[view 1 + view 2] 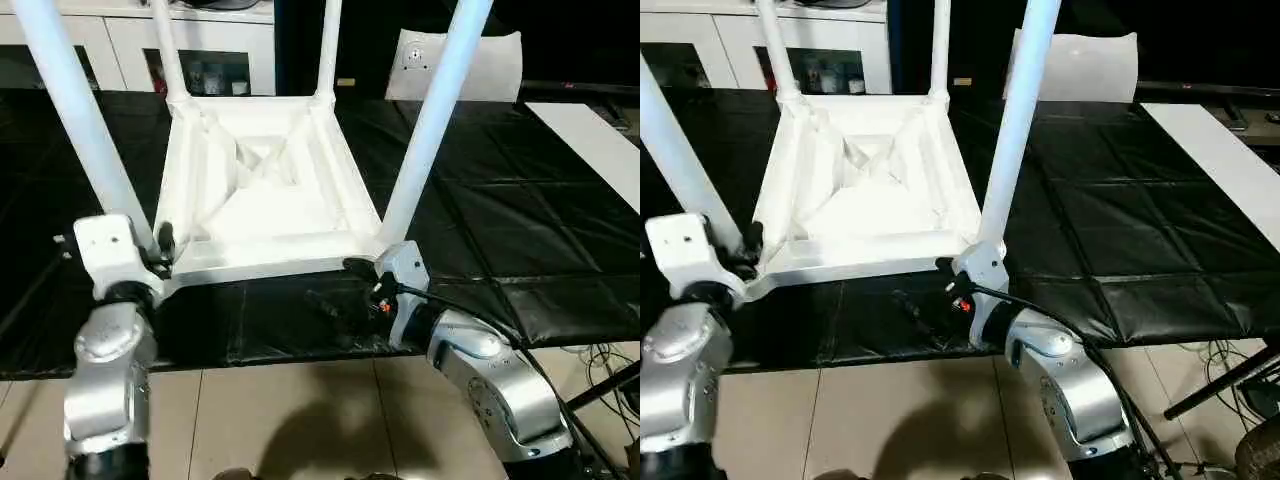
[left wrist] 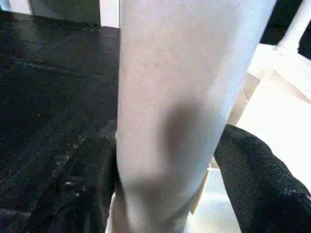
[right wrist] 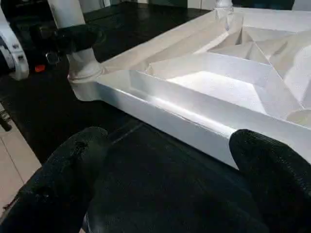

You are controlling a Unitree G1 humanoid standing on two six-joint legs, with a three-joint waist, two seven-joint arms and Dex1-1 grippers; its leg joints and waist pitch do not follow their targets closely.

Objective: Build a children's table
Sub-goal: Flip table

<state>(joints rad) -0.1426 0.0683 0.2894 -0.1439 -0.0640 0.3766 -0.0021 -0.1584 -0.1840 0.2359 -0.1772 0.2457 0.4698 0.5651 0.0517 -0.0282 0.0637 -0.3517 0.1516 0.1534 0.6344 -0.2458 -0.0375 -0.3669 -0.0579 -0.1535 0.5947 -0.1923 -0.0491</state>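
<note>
The children's table lies upside down on the black mat [image 1: 500,220], its ribbed underside [image 1: 260,190] facing up. All four white legs stand in the corner sockets: near-left [image 1: 70,110], near-right [image 1: 430,120], far-left [image 1: 168,50] and far-right [image 1: 328,45]. My left gripper [image 1: 160,250] is shut on the near-left leg [image 2: 175,97] just above its socket, with a black finger [image 2: 257,184] pressed to each side. My right gripper [image 1: 345,285] hangs open just in front of the table's near edge [image 3: 194,116], by the near-right corner, holding nothing.
A white glass-door cabinet [image 1: 130,40] stands behind the mat. A flat white sheet with a round fitting [image 1: 460,60] leans at the back right, and a white board [image 1: 590,140] lies on the right. Tile floor [image 1: 300,420] borders the mat's near edge, with cables [image 1: 600,360] at right.
</note>
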